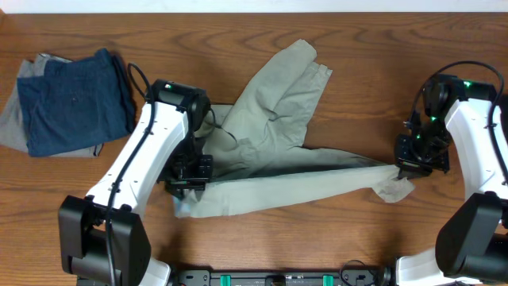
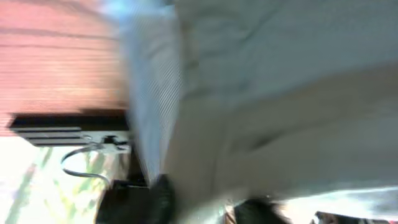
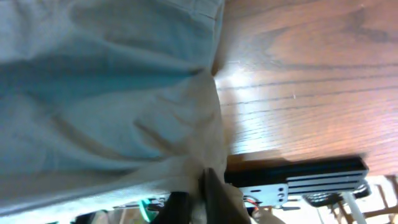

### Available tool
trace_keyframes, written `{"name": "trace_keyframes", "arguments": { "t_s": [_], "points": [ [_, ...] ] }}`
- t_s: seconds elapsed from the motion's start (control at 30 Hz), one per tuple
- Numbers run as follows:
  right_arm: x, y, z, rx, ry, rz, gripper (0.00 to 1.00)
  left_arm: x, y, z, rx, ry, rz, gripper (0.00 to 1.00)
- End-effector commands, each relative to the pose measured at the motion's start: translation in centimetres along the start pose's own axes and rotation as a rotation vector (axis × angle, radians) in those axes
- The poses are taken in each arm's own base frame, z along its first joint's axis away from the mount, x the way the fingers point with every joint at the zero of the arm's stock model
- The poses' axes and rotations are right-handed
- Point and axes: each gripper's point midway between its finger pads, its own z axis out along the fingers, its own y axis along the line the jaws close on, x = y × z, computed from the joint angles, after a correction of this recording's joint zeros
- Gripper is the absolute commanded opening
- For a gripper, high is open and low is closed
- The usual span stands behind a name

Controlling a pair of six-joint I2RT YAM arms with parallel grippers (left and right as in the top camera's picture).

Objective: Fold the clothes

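Khaki-beige trousers (image 1: 278,103) lie across the middle of the table, one leg stretched from left to right along the front. My left gripper (image 1: 187,179) is partly open at the trousers' left end near the waistband; cloth (image 2: 267,93) fills its wrist view. My right gripper (image 1: 413,163) is shut on the leg's right end, with the hem (image 1: 397,189) hanging past it; the cloth (image 3: 112,93) bunches between its fingers (image 3: 199,199). A navy blue garment (image 1: 71,99) lies folded on a grey garment (image 1: 12,127) at the far left.
The wooden table (image 1: 397,56) runs to a front edge with a black rail (image 1: 278,278). The table's front rail also shows in the right wrist view (image 3: 298,174).
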Motion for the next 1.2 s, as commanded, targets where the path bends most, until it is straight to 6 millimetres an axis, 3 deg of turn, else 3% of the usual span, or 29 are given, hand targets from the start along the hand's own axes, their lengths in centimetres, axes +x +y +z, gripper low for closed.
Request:
{"name": "trace_keyframes", "arguments": {
  "t_s": [0.0,0.17,0.3,0.33,0.5,0.6,0.77,0.9,1.17],
  "points": [
    [0.0,-1.3,-0.1,0.045,-0.002,0.015,0.19,0.8,2.0,-0.4,-0.085,0.002,-0.032,0.47],
    [-2.0,-0.9,-1.0,0.023,-0.090,0.014,0.29,-0.9,2.9,-2.7,-0.147,-0.118,-0.066,0.49],
    [-6.5,2.0,-4.0,-0.137,-0.291,-0.012,0.59,-4.0,3.0,-5.6,-0.134,-0.298,-0.110,0.49],
    [-7.8,3.2,-5.0,-0.199,-0.354,-0.030,0.61,-5.1,2.9,-6.2,-0.114,-0.351,-0.130,0.50],
    [-12.5,8.1,-9.0,-0.412,-0.605,-0.217,0.52,-9.7,2.8,-7.9,-0.030,-0.538,-0.244,0.58],
    [-13.8,10.1,-9.3,-0.420,-0.655,-0.274,0.52,-11.7,2.9,-8.1,0.001,-0.601,-0.283,0.59],
    [-15.6,14.5,-6.6,-0.394,-0.643,-0.374,0.72,-13.8,3.7,-6.0,0.002,-0.559,-0.345,0.60],
    [-17.6,17.1,-3.6,-0.372,-0.634,-0.419,0.78,-15.3,3.9,-3.8,-0.018,-0.496,-0.352,0.64],
    [-22.4,19.2,2.7,-0.369,-0.616,-0.249,0.77,-17.2,3.9,-0.7,-0.039,-0.412,-0.365,0.65]
  ]
}}
